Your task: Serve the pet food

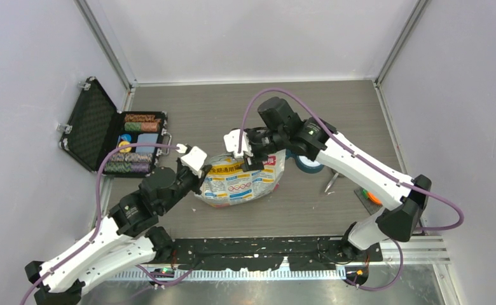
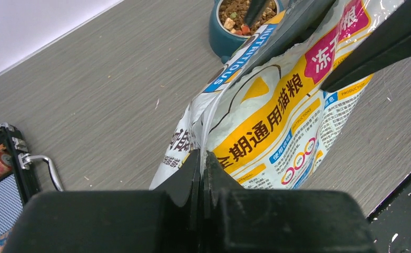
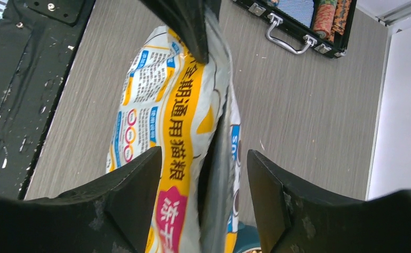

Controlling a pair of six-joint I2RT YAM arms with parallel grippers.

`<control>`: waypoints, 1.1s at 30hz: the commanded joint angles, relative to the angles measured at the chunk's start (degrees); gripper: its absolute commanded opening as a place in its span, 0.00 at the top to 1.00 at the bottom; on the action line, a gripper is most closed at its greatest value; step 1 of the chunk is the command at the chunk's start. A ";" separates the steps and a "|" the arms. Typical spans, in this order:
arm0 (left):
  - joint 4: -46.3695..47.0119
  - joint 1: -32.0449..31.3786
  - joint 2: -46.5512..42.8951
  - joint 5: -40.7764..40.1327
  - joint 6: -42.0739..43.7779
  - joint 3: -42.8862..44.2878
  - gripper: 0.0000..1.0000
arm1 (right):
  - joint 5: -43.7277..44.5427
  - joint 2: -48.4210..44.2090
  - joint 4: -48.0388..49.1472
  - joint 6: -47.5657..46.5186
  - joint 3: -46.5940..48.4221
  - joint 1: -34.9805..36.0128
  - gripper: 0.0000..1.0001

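Step in hand, as I read it: getting hold of the bag so it can be opened or poured.

The glossy white-and-yellow foil pet food bag [image 1: 245, 181] stands upright near the middle of the grey wood-grain worktop [image 1: 201, 114], a little toward the near edge.

Left gripper [image 2: 202, 161]: jaws pressed together, pinching the bag's edge at its left end.

Right gripper [image 3: 204, 155]: jaws apart, one on each side of the bag's upper edge, not clamped on it.

Pet food [image 2: 235, 11]: brown kibble with a few coloured bits sits in the round dark-blue ceramic bowl [image 2: 222, 37], just beside the bag on its far-right side. Anything inside the bag is hidden.

Next move, judged: the right jaws need to close on the lip between them. The left pinch then has to hold while the mouth is pulled apart or tipped toward the bowl. The foil looks slippery, so a thin pinch could slide off.

Writing:
- The yellow band reads "全期通用猫粮".
- The pink patch reads "冻干".
- The blue strip reads "NUTRITIOUS".
- The small print is too fine to read.

An open black hard case with poker chips [image 1: 93, 124] sits at the worktop's left edge, well apart from the bag.
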 commanded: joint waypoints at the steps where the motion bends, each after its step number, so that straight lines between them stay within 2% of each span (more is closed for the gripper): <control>1: 6.21 0.12 -1.34 1.05 2.07 -0.30 1.00 | 3.10 1.89 3.31 -0.03 4.25 2.15 0.33; 3: 5.97 0.09 -2.09 0.41 2.12 -0.21 0.99 | 4.91 2.38 3.26 -1.00 4.58 2.94 0.34; 7: 5.20 0.08 -3.27 -1.75 2.26 0.67 0.65 | 11.99 1.65 2.07 -1.08 4.89 3.69 0.35; 10: 5.02 0.13 -3.45 -2.34 2.65 1.19 0.61 | 17.16 -0.58 0.47 -1.60 3.57 3.75 0.35; 14: 4.93 0.13 -3.58 -2.55 2.84 1.11 0.50 | 21.33 -2.04 -3.75 -5.65 1.50 3.90 0.38; 16: 3.81 0.12 -4.21 -1.98 2.33 0.84 0.43 | 23.09 -1.79 -4.84 -6.04 1.17 3.96 0.44; 19: 3.63 0.10 -6.85 -0.18 1.40 -1.82 0.29 | 24.61 -1.60 -4.29 -4.80 1.52 3.97 0.75; 20: 4.14 0.12 -8.32 1.16 1.40 -3.11 0.27 | 24.79 -1.97 -3.45 -4.44 1.52 3.97 0.80; 21: 4.63 0.11 -9.74 2.27 1.57 -4.63 0.22 | 24.85 -2.11 -2.77 -4.22 1.63 3.97 0.90; 25: 8.87 0.09 -16.43 -0.52 2.39 -12.02 0.04 | 22.09 -3.22 -6.16 -6.25 4.88 3.92 0.95; 27: 11.67 0.13 -19.27 -1.40 3.02 -15.25 0.01 | 20.16 -3.24 -8.95 -6.73 7.32 3.91 0.95; 33: 17.85 0.13 -27.70 4.03 8.78 -19.87 0.01 | 13.02 -2.43 -16.76 -9.95 12.75 3.88 0.95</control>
